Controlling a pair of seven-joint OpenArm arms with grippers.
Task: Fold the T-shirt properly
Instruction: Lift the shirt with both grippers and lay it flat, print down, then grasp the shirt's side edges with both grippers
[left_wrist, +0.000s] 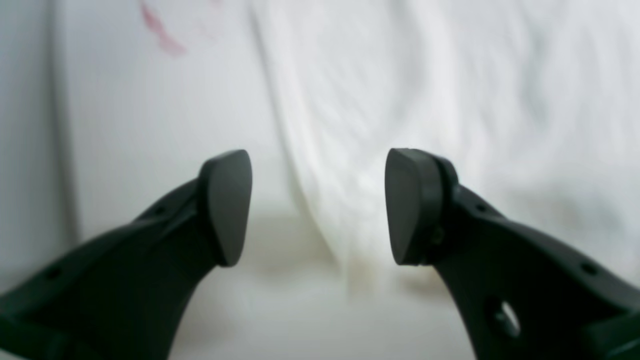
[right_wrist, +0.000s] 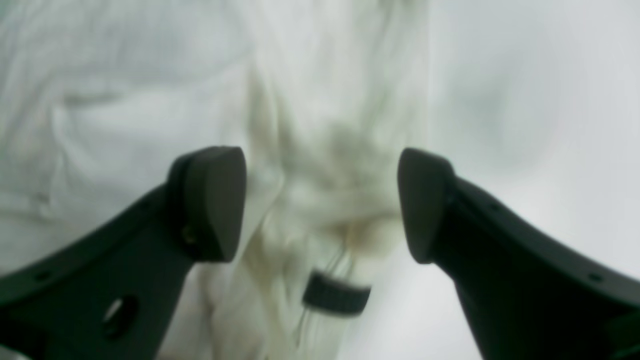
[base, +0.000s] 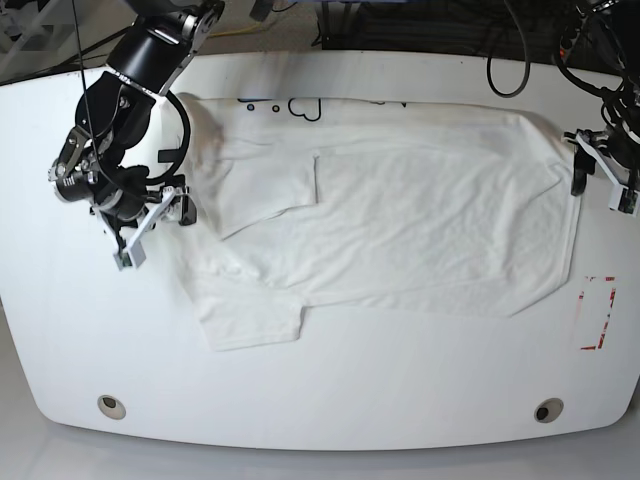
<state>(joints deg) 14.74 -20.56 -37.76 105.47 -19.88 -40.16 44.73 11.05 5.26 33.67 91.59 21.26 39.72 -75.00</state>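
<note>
Two arms over a white table (base: 330, 400), each ending in a dark two-fingered pincer.

Left gripper (left_wrist: 318, 207): partly open, with clear space between the two flat pads (left_wrist: 227, 205). Nothing pinched. Behind the gap, a soft white fold edge of the T-shirt (left_wrist: 425, 100), blurred, with bare table to one side. No contact visible between pads and cloth. In the base view, found at the right edge of the table (base: 598, 182), just beside the shirt's outer border; touching or not, impossible to tell from there. A smeared red mark (left_wrist: 160, 30) in the upper corner of the wrist view; on the table in the base view, a red-outlined rectangle (base: 597, 313) near that same side.

Right gripper (right_wrist: 322, 205): spread wide, holding nothing. Between the fingers (right_wrist: 212, 202), a crumpled bunch of white cloth (right_wrist: 320, 150), loose, not clamped. A small dark ribbed band (right_wrist: 336, 295) low in the gap, among the folds; too blurred to identify. In the base view, located at the table's left side (base: 160, 222), just beside the shirt's edge.

T-shirt (base: 400, 220) lying spread across the middle of the table, mostly flat, plain white side up. One sleeve (base: 250, 322) sticking out toward the near edge. Along the far edge, a strip of blue printed outlines (base: 280, 105) peeking out. A flap (base: 265, 180) folded over the body near the right arm. Wrinkled throughout.
</note>
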